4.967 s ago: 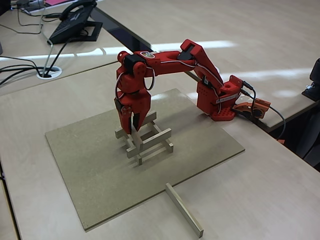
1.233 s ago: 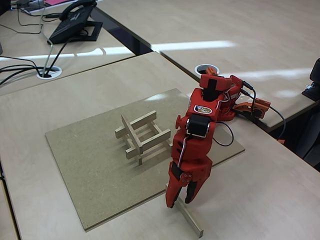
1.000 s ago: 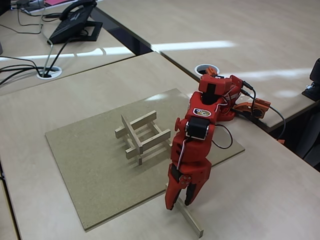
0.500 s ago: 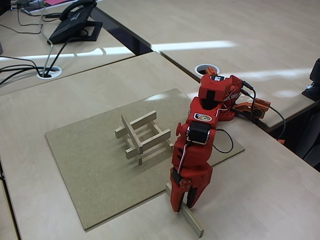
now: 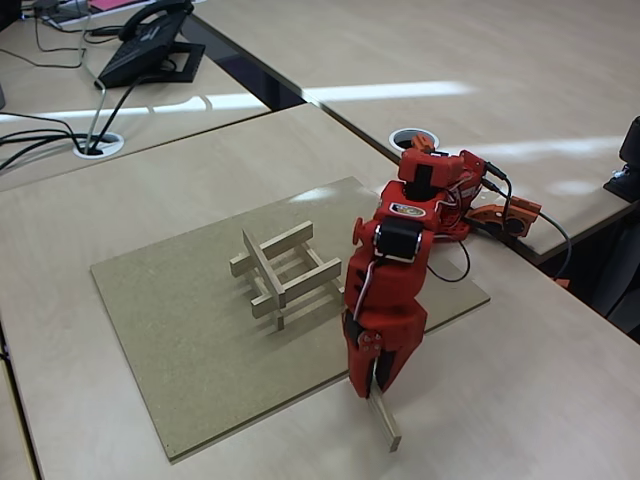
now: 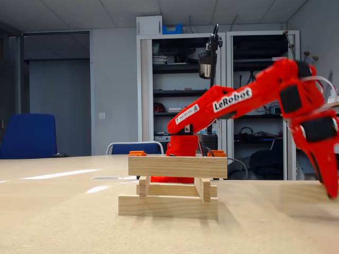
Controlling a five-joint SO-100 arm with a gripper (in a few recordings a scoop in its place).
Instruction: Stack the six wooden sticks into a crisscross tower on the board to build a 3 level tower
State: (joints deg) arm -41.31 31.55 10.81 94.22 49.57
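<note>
Gripper (image 5: 374, 378): red, two-finger, pointed down off the near-right edge of the board; fingers closed to a narrow gap around the middle of a loose wooden stick (image 5: 384, 418). Grip is near the middle, not one end; the far end looks to be off the table or only just resting on it, which cannot be told for certain. In the low fixed view the gripper (image 6: 327, 180) sits at the right edge and the stick is a blur beside it.

Arm (image 5: 415, 215): reaches forward from its base at the right, past the board's corner.

Tower (image 5: 285, 271): five sticks placed near the middle of the board. Two levels complete; one stick of the third level lies along the left side, crossing the two below. The low view (image 6: 172, 186) shows it square and level.

Board (image 5: 170, 330): brown fibreboard on a pale desk (image 5: 540, 400).

Desk phone (image 5: 150, 45): far left, well apart.

Handling note, as a judgement: a grip near the middle will keep the stick balanced. Lift slowly, carry it high over the tower, align it parallel to the top stick, lower onto the right-hand ends and release without nudging.
</note>
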